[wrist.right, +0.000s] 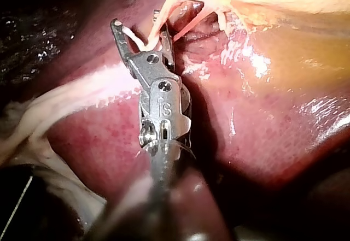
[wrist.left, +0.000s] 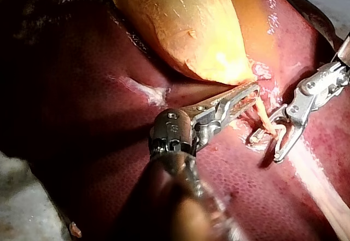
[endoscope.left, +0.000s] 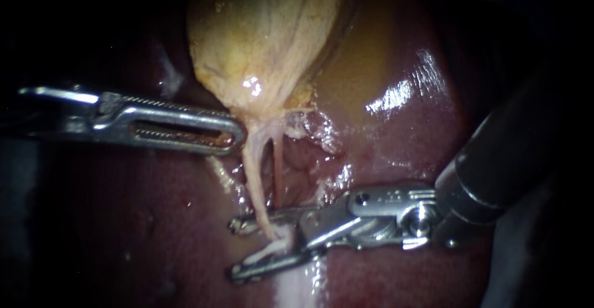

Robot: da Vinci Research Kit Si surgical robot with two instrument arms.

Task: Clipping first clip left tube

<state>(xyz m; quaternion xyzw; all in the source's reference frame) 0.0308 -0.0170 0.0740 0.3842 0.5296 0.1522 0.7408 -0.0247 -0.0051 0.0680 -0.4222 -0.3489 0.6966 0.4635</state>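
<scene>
The pale yellow gallbladder (endoscope.left: 266,36) hangs at the top centre on the dark red liver (endoscope.left: 408,147). Two tubes run down from its neck: the thicker pale left tube (endoscope.left: 252,166) and a thin reddish right tube (endoscope.left: 278,172). My left instrument (endoscope.left: 238,136) comes in flat from the left, its slotted jaws shut on the gallbladder's neck. My right instrument (endoscope.left: 235,249) has open jaws straddling the lower end of the left tube, one jaw on each side. In the right wrist view the pale tube (wrist.right: 143,40) lies across the gap between those jaws (wrist.right: 139,28).
A whitish band of tissue (endoscope.left: 297,289) runs along the liver below the right instrument's jaws. Frayed pale tissue (endoscope.left: 315,128) lies beside the gallbladder's neck. In the left wrist view the right instrument (wrist.left: 267,148) stands just ahead of my left instrument (wrist.left: 252,90).
</scene>
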